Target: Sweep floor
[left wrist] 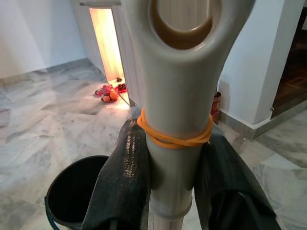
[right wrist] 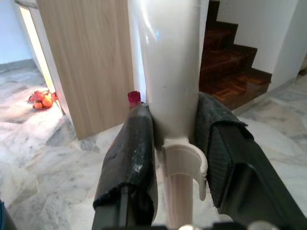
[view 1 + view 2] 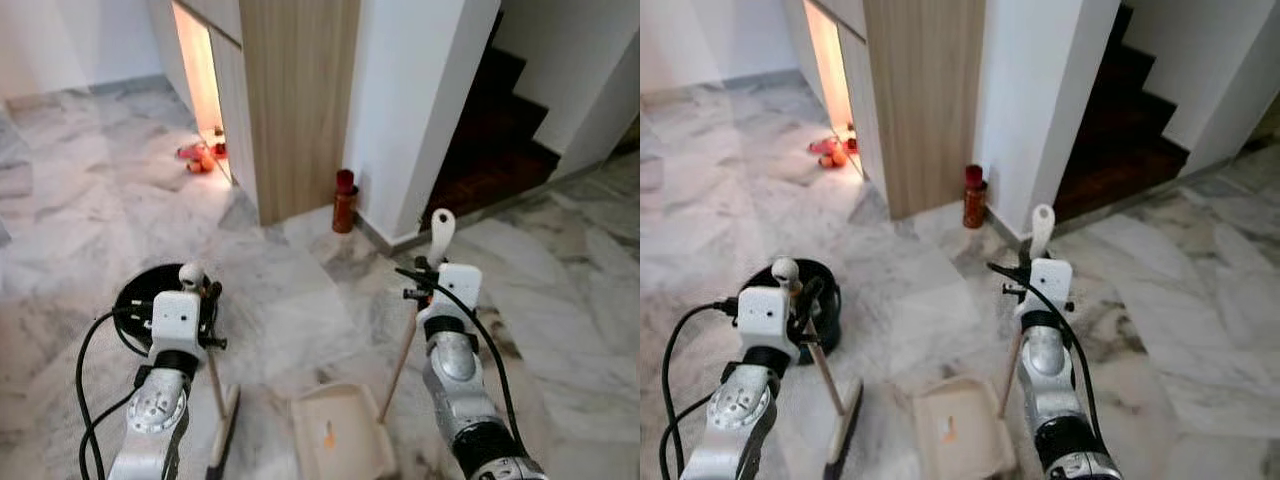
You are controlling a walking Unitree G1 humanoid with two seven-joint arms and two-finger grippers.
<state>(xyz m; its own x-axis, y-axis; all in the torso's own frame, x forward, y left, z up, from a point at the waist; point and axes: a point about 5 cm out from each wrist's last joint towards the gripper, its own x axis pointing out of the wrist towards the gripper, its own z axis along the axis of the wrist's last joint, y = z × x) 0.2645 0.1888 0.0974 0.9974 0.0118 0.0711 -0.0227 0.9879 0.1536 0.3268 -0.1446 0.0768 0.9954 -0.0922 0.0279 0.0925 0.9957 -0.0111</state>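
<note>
You are standing on a grey-veined white marble floor (image 3: pixel 300 300), facing a light wood panel wall (image 3: pixel 300 100) with a white wall (image 3: pixel 420 100) beside it and one dark wooden staircase (image 3: pixel 495 140) rising on the right. One round black bucket (image 3: pixel 140 295) sits on the floor just behind your left gripper (image 1: pixel 170 191), whose jaws are closed on the cream plastic handle of one broom (image 3: pixel 222 425); its head rests on the floor. Your right gripper (image 2: pixel 175 158) has its jaws clamped on the white pole of one cream dustpan (image 3: pixel 340 430), which lies flat just right of the broom. One red canister (image 3: pixel 344 202) stands at the wall's foot. The left wrist view reveals an orange rubber band (image 1: pixel 175 139) around the broom handle.
</note>
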